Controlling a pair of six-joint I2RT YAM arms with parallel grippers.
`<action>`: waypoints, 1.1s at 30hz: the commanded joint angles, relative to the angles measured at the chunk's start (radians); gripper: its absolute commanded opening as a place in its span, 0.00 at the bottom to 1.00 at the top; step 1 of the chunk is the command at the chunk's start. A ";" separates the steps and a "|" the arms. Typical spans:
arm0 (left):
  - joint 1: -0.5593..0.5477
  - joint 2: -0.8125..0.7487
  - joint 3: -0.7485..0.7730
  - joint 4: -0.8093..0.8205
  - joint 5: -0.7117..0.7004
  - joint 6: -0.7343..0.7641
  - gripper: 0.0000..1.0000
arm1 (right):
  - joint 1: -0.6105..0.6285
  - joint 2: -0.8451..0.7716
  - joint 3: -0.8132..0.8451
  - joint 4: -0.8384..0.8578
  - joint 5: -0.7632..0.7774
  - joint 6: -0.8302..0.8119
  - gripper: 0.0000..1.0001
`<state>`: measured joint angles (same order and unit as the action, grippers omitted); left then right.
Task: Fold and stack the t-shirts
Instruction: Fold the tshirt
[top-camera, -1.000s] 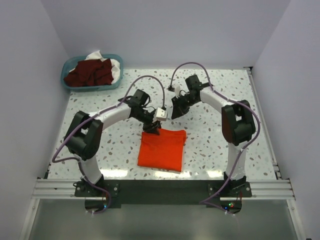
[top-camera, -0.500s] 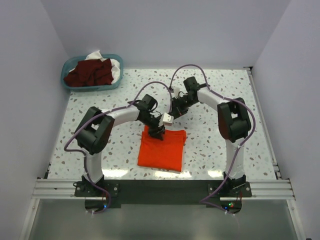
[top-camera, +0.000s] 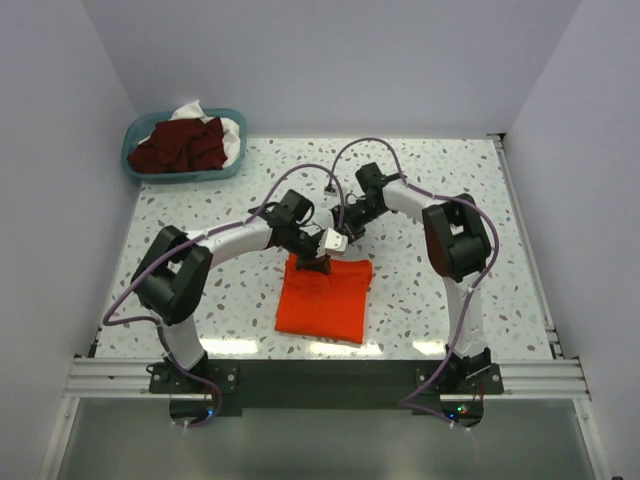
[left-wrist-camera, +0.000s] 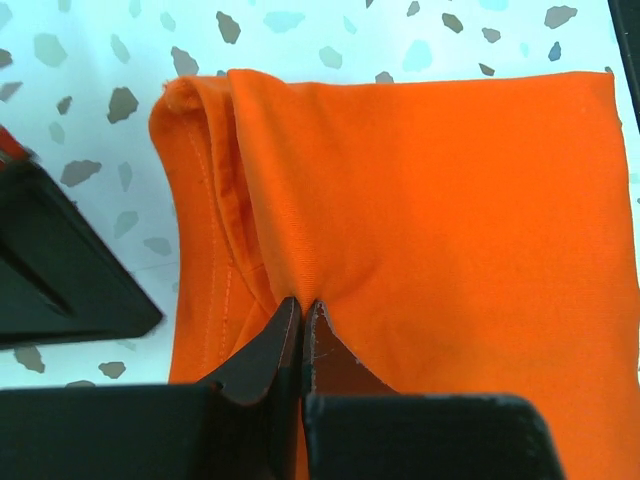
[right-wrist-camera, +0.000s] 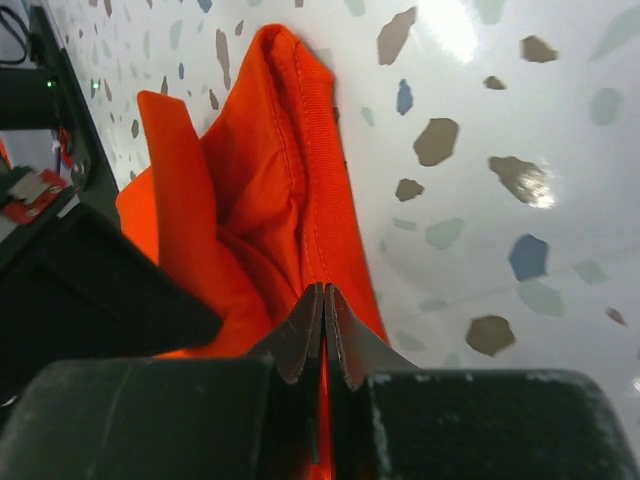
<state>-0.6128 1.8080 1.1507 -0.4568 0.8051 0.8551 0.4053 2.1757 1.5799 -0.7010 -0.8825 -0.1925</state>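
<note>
A bright orange-red t-shirt (top-camera: 325, 300) lies folded in a rectangle on the speckled table, near the middle. My left gripper (top-camera: 313, 262) is at its far edge, shut, with the cloth puckered at its tips in the left wrist view (left-wrist-camera: 301, 300); the shirt (left-wrist-camera: 450, 220) fills that view. My right gripper (top-camera: 343, 232) is close beside it, shut on the shirt's hemmed edge (right-wrist-camera: 300, 150) in the right wrist view (right-wrist-camera: 323, 288), where cloth shows between the fingers. Dark maroon shirts (top-camera: 180, 145) and white cloth (top-camera: 228, 128) lie in the basket.
The teal plastic basket (top-camera: 133, 165) stands at the far left corner of the table. White walls close in the left, back and right. A metal rail (top-camera: 320, 375) runs along the near edge by the arm bases. The two wrists are almost touching.
My left gripper has moved right along the shirt's far edge. My right gripper has come left and down to the same edge, close beside the left one.
</note>
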 joint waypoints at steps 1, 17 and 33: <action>-0.018 -0.079 -0.029 0.059 -0.018 0.027 0.00 | 0.029 0.041 0.046 -0.061 -0.068 -0.051 0.00; -0.030 -0.187 -0.074 0.222 -0.122 0.048 0.00 | 0.055 0.220 0.115 -0.235 -0.099 -0.220 0.00; -0.028 -0.180 -0.109 0.345 -0.182 0.071 0.22 | 0.052 0.222 0.183 -0.284 -0.067 -0.258 0.05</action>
<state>-0.6373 1.6634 1.0561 -0.2062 0.6365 0.9081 0.4580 2.3836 1.7134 -0.9798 -1.0210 -0.4019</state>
